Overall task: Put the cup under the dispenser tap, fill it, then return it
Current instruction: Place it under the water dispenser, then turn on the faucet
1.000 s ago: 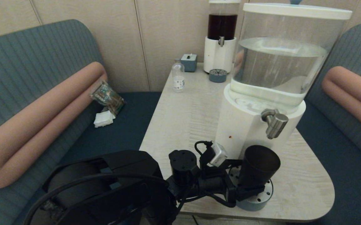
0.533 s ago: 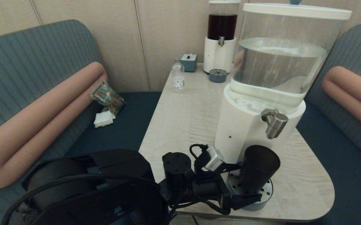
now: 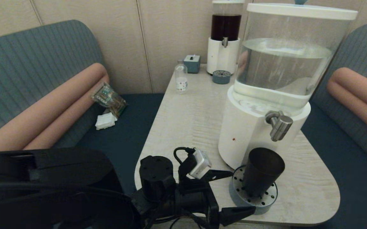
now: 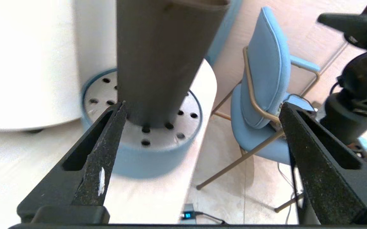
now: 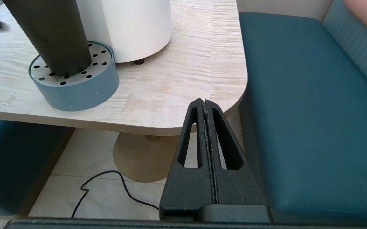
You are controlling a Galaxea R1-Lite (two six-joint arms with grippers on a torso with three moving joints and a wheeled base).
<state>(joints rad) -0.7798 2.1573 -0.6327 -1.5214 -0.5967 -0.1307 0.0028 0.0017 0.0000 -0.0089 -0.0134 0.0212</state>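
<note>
Beige panelled wall (image 3: pixel 158 38), teal booth seats (image 3: pixel 27 63), tiled floor (image 5: pixel 85 187)

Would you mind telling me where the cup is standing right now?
In the head view the cup stands upright on the round perforated drip tray at the table's near right corner, below the dispenser tap.

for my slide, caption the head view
Open left gripper beside the cup on the drip tray, under the dispenser tap.

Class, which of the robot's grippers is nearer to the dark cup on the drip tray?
Left. The left gripper, jaws open, sits just beside the cup; the right gripper is held shut just off the table's edge.
</note>
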